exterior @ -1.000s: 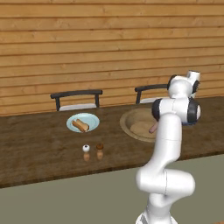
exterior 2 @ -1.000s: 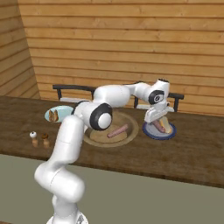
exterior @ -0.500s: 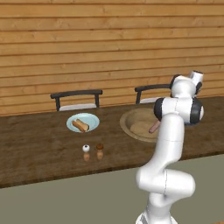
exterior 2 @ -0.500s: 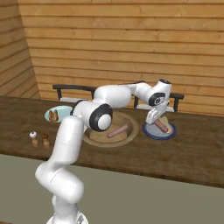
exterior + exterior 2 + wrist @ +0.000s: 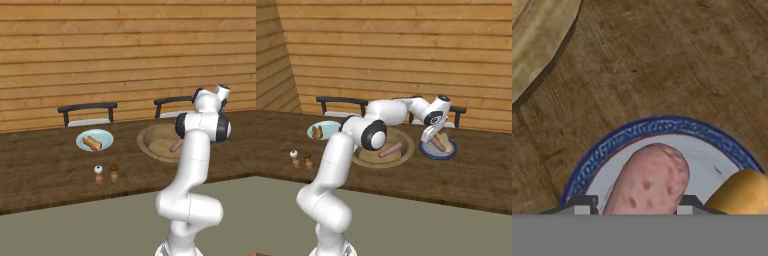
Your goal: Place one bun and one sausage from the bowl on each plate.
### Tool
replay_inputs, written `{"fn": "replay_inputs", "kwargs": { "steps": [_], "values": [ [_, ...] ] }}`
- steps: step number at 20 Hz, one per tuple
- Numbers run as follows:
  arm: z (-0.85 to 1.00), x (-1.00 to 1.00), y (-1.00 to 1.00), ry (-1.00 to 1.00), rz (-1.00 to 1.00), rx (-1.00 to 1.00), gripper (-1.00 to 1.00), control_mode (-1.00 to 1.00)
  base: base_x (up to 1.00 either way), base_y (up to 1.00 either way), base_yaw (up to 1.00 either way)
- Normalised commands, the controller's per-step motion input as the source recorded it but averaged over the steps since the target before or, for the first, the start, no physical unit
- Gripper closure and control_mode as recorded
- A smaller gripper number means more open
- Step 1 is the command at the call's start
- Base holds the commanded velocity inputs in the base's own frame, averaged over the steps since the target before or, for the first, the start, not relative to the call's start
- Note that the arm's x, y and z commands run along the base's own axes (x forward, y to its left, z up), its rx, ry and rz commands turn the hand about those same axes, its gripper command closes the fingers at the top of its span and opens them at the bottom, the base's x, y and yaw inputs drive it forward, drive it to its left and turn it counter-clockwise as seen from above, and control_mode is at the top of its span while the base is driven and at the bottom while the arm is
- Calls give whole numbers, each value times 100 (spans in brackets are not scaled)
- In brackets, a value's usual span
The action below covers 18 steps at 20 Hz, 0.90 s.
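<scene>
My claw (image 5: 432, 138) is over the right plate (image 5: 448, 152), sausage (image 5: 648, 182) between the tips, bun (image 5: 741, 192) beside it on that plate. Bowl (image 5: 404, 151) sits just left of it with another sausage (image 5: 390, 149) inside. Far-left plate (image 5: 106, 137) holds a bun (image 5: 91, 143). Two shakers (image 5: 106, 173) nearer on the desk (image 5: 45, 170). Two chairs (image 5: 88, 113) behind.

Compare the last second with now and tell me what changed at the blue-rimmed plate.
The gripper turned and tilted a little. The gripper stays low over the white blue-rimmed plate right of the tan wooden bowl, its jaws narrowed around the reddish-pink sausage, which lies on the plate beside a golden bun. The pale blue plate, the second sausage in the bowl and the two small shakers stayed put.
</scene>
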Motion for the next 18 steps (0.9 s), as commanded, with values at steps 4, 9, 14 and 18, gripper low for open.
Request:
{"fn": "replay_inputs", "kwargs": {
  "steps": [4, 9, 14, 18],
  "values": [
    [-17, 12, 0, 0, 0, 5, 100, -100, 0, 0, 0],
    [-18, 12, 0, 0, 0, 4, 100, -100, 0, 0, 0],
    [-1, 0, 0, 0, 0, 1, -100, -100, 0, 0, 0],
    [0, 0, 0, 0, 0, 0, -100, -100, 0, 0, 0]
  ]
}}
